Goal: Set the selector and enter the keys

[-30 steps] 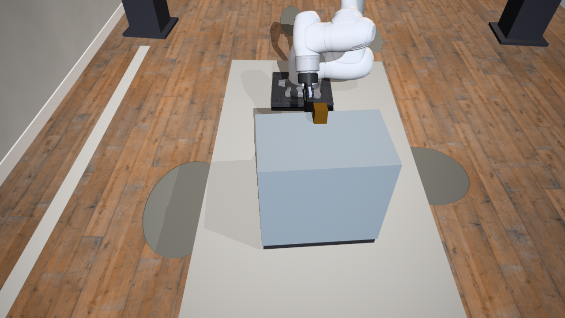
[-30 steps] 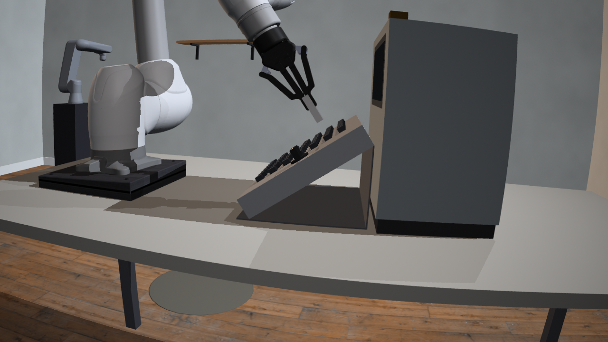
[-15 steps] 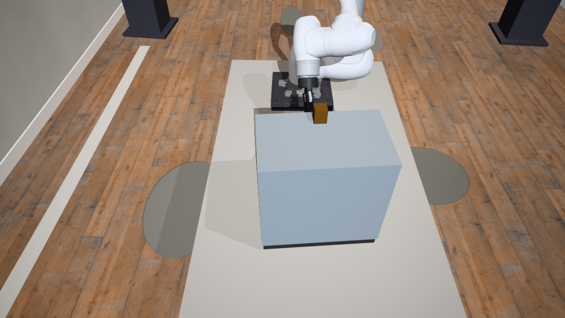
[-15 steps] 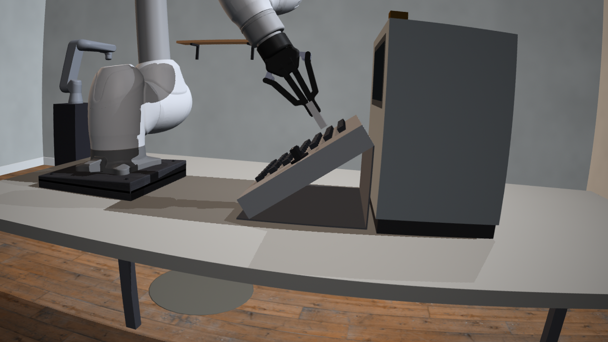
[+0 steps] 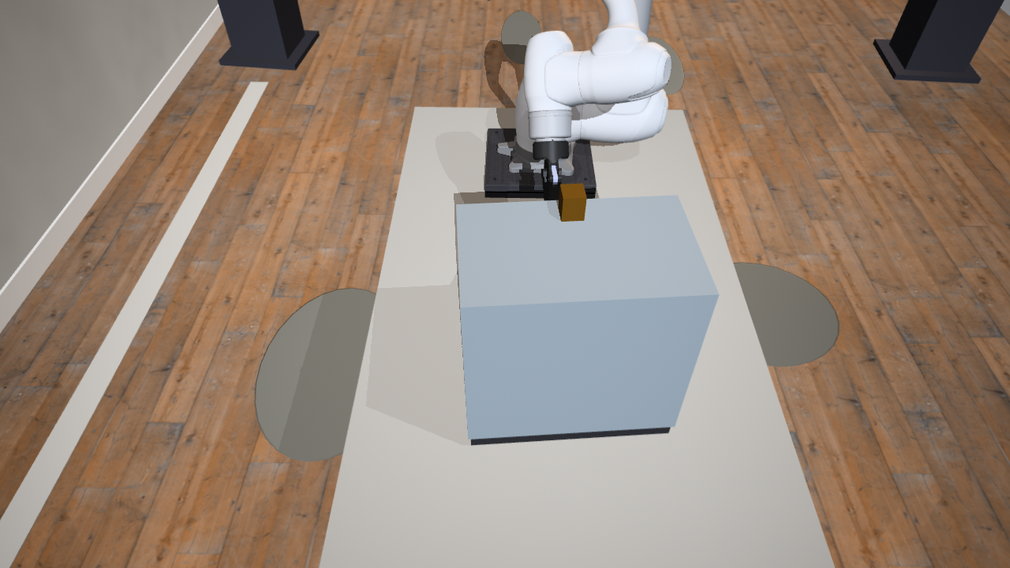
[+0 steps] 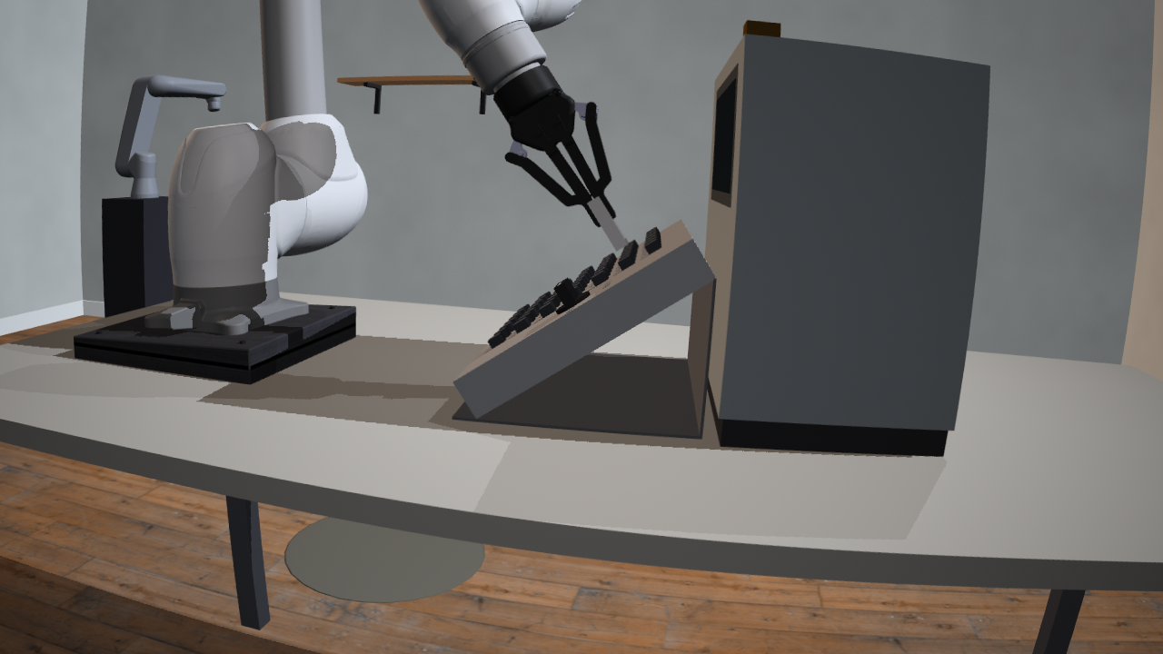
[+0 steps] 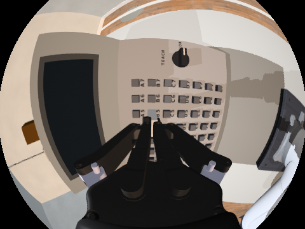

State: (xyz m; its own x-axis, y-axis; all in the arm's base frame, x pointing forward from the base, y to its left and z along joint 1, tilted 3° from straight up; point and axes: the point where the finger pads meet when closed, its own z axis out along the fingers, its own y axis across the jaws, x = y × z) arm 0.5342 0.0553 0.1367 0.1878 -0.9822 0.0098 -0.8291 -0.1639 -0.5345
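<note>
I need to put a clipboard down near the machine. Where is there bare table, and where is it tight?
Bare table shows behind the machine cabinet, and along both its sides. It is tight between the arm's base plate and the sloped keypad, where the shut pincer works the keys.

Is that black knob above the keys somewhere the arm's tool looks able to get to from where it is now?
Probably yes. The shut tool is down at the keys, and the knob sits just beyond them on the same sloped panel, with nothing standing between.
</note>
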